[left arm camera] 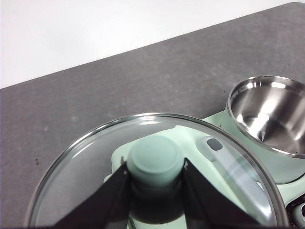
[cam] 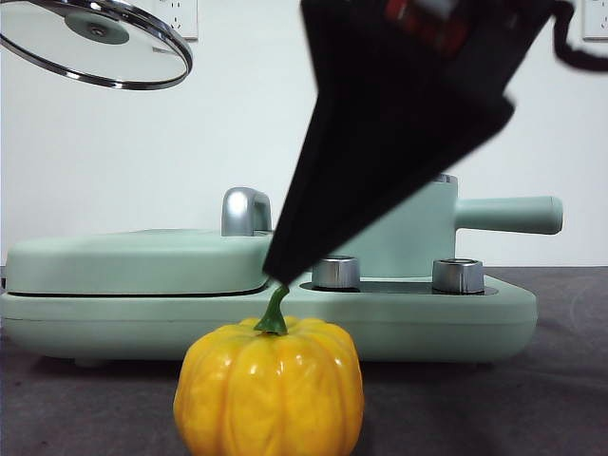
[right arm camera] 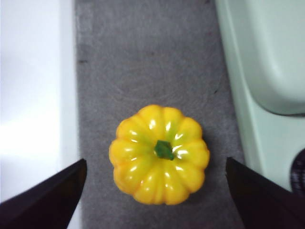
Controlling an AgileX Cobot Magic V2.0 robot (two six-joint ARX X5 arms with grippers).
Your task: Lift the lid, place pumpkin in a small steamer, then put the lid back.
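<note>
The yellow-orange pumpkin with a green stem stands on the dark mat in front of the griddle unit. My right gripper hangs directly above it with its jaws wide open on either side of the pumpkin; in the front view it is the big dark shape just over the stem. My left gripper is shut on the mint-green knob of the glass lid and holds the lid high at the upper left. The small steamer stands open with its steel inside showing; its handle points right.
The wide mint-green griddle unit with its flat cover fills the middle behind the pumpkin. Two steel knobs sit on its right part, and a steel cover handle rises at its middle. A white wall is behind.
</note>
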